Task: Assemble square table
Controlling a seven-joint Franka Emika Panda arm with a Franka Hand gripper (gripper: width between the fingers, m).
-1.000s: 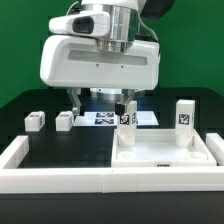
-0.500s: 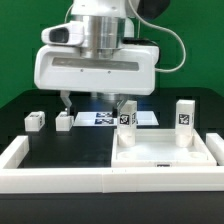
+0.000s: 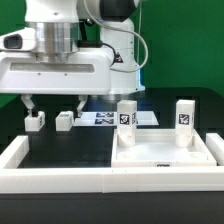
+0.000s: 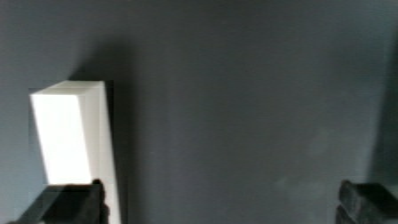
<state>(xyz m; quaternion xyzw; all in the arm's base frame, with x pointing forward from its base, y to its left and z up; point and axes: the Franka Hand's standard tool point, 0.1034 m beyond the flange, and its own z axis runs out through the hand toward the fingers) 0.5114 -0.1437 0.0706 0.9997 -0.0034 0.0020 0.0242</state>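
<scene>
Gripper (image 3: pixel 53 102) has shifted to the exterior view's left, jaws wide and empty, now above leg block (image 3: pixel 35 121) and its neighbour (image 3: pixel 65 120), so I'm guessing a leg pickup's next.

Black desk (image 3: pixel 60 150) noted, bordered by a white rail (image 3: pixel 50 184). Tabletop panel (image 3: pixel 160 155) is laid flat at 4 o'clock in the exterior view. Outer leg block (image 3: pixel 35 120) and inner leg block (image 3: pixel 65 120) are set near each other at 9 o'clock. Marker board (image 3: pixel 100 118) is seen flat near centre.
</scene>
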